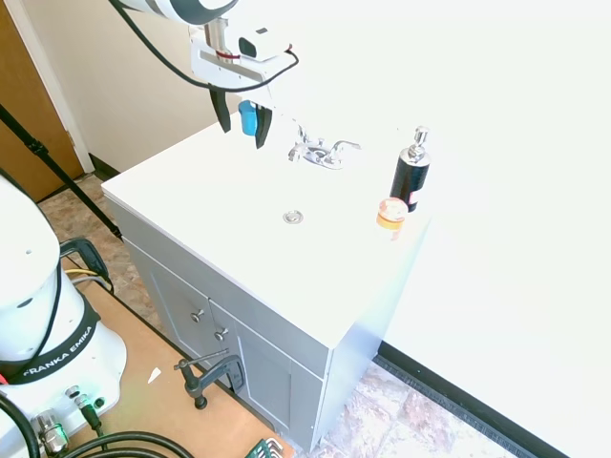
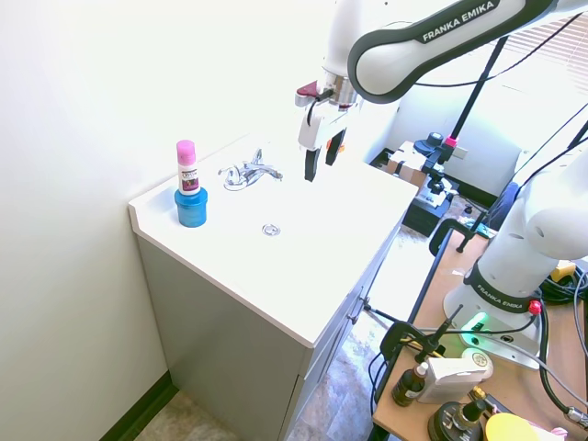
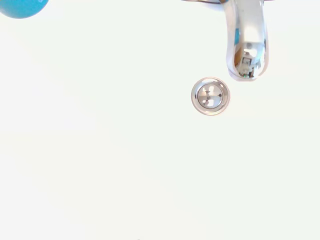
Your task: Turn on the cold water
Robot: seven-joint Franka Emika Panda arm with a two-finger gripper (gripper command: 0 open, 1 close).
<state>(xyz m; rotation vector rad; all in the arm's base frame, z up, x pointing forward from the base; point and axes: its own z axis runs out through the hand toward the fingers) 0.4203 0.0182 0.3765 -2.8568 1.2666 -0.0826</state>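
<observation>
The small chrome faucet (image 1: pixel 320 153) stands at the back of the white sink, with its short spout over the basin and two slim lever handles. It also shows in the second exterior view as the faucet (image 2: pixel 248 172), and the wrist view catches its spout (image 3: pixel 245 45) above the drain (image 3: pixel 210 96). My gripper (image 1: pixel 242 122) hangs open above the basin, beside the faucet and apart from it. Seen from the other side, the gripper (image 2: pixel 322 156) has nothing between its fingers.
A black pump bottle (image 1: pixel 410 172) and a small orange-lidded jar (image 1: pixel 391 212) stand on the counter's edge. A blue cup (image 2: pixel 191 207) with a pink-capped bottle (image 2: pixel 186 165) stands by the wall. Something blue (image 1: pixel 248 116) shows behind my fingers. The drain (image 1: pixel 293 218) lies mid-basin.
</observation>
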